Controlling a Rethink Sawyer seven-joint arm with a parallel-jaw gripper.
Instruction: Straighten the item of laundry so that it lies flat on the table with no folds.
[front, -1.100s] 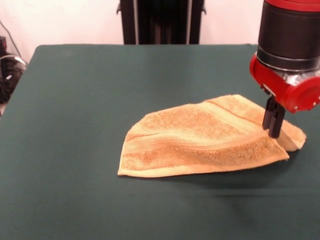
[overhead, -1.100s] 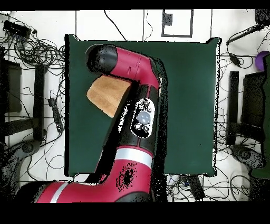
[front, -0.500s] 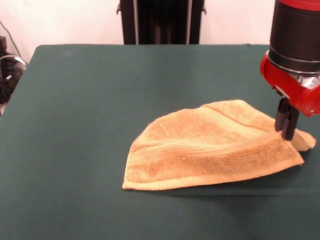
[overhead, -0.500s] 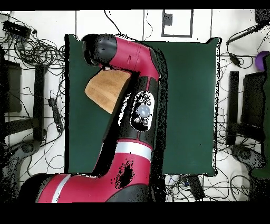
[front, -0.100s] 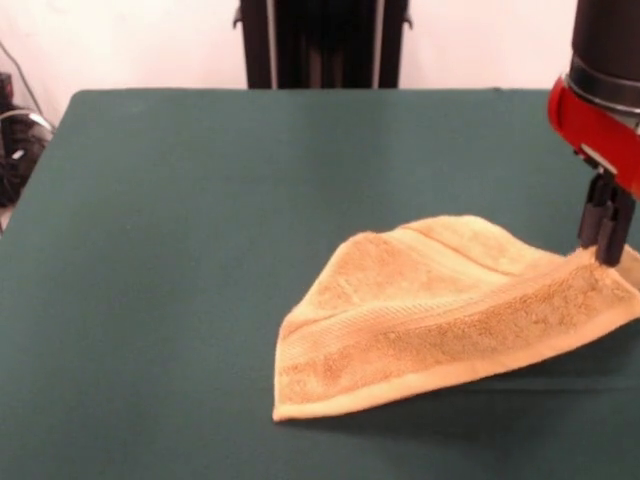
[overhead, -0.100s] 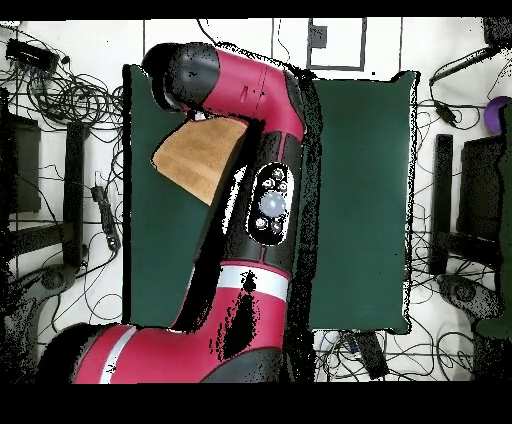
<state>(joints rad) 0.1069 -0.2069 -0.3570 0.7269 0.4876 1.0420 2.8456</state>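
Dark green tabletop (front, -0.100s: 180, 200) fills nearly the whole front view, and you have one of it, with one arm (overhead, -0.100s: 255, 200) reaching across it in the overhead view.

One towel (front, -0.100s: 440, 310) lies at the lower right of the front view, doubled over itself into a rough triangle, its right end raised off the cloth and running to the frame's right edge. In the overhead view the towel (overhead, -0.100s: 195, 160) sits in the upper left part of the green.

One gripper (front, -0.100s: 604, 238) stands at the right edge, its dark fingers (front, -0.100s: 607, 232) clenched on the towel's raised corner.

Watch your risks. That corner is already near the tabletop's side; I judge that pulling further could drag the towel over the edge. The fold may also simply slide along rather than open, since nothing pins the low end. A thin pinch on terry could slip free.
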